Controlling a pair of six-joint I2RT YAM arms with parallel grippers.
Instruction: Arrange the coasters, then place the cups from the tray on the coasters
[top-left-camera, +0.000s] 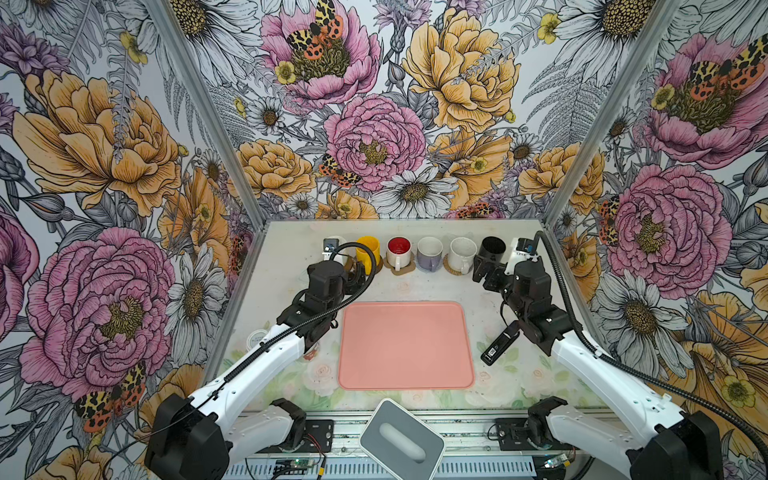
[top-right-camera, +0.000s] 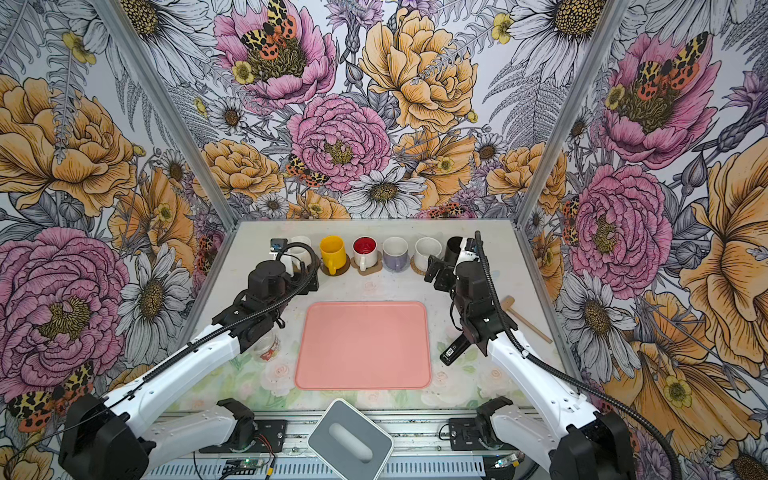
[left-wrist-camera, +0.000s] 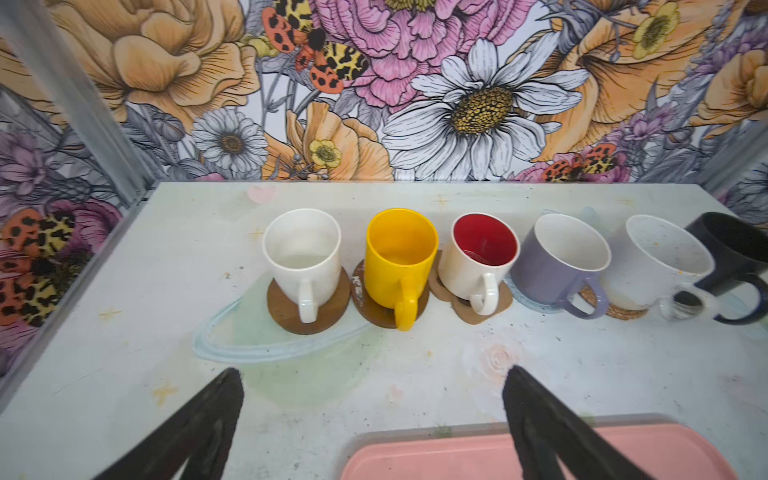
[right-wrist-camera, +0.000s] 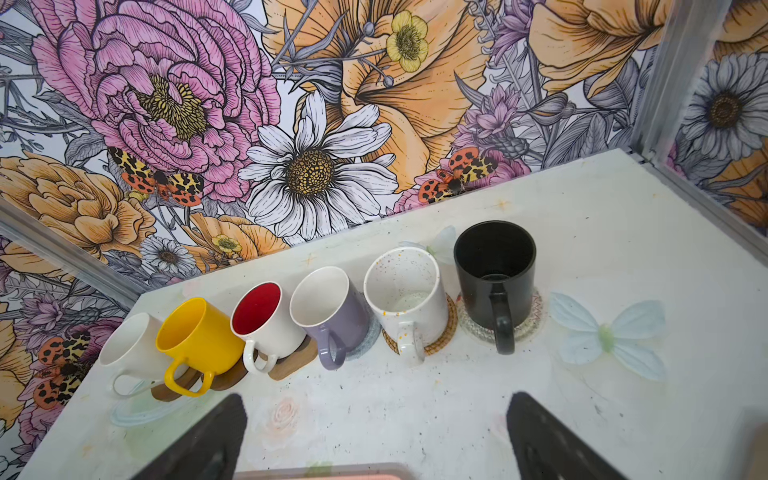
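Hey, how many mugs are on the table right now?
6, all in one row along the far edge: cream-white mug, yellow mug, red-lined mug, lavender mug, speckled mug, black mug. The tray holds none.

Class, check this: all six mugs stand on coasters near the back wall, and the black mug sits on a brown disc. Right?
No: the black mug sits on a clear lacy coaster, as the right wrist view shows. The rest holds.

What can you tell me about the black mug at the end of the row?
The black mug is a plain, straight-sided cylinder, dark inside too, with one loop handle turned toward the tray. It stands upright and looks empty, on the clear lacy coaster, at the right end of the row, a narrow gap from the white speckled mug.
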